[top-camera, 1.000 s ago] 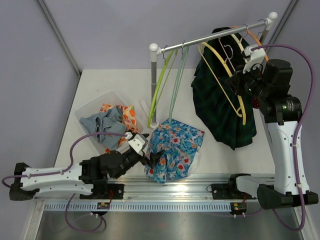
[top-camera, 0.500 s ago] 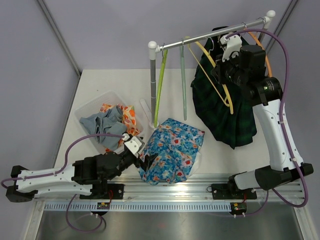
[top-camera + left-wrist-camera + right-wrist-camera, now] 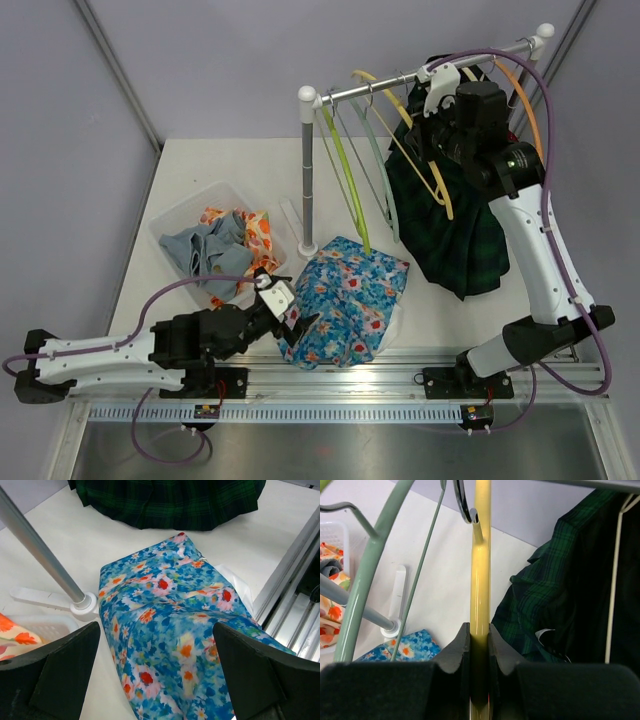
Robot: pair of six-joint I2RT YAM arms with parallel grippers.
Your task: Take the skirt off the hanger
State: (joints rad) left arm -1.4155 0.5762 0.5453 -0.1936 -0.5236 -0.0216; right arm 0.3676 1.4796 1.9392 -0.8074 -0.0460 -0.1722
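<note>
The blue floral skirt (image 3: 345,295) lies loose on the table, off any hanger; it also fills the left wrist view (image 3: 175,625). My left gripper (image 3: 290,320) is open and empty, its jaws wide apart high above the skirt's near left edge (image 3: 157,670). My right gripper (image 3: 437,130) is raised at the rail (image 3: 420,78) and shut on the bare yellow hanger (image 3: 420,165), whose bar runs between the jaws (image 3: 480,580). A dark green plaid skirt (image 3: 450,235) hangs behind it.
A bright green hanger (image 3: 345,180) and a pale green hanger (image 3: 378,165) hang bare on the rail, and an orange hanger (image 3: 530,100) at its right end. The rack pole (image 3: 306,170) stands mid-table. A clear bin of clothes (image 3: 215,245) sits at the left.
My right arm has carried the yellow hanger left along the rail, and the green hangers have swung. The floral skirt has flattened. My left gripper has drawn back a little.
</note>
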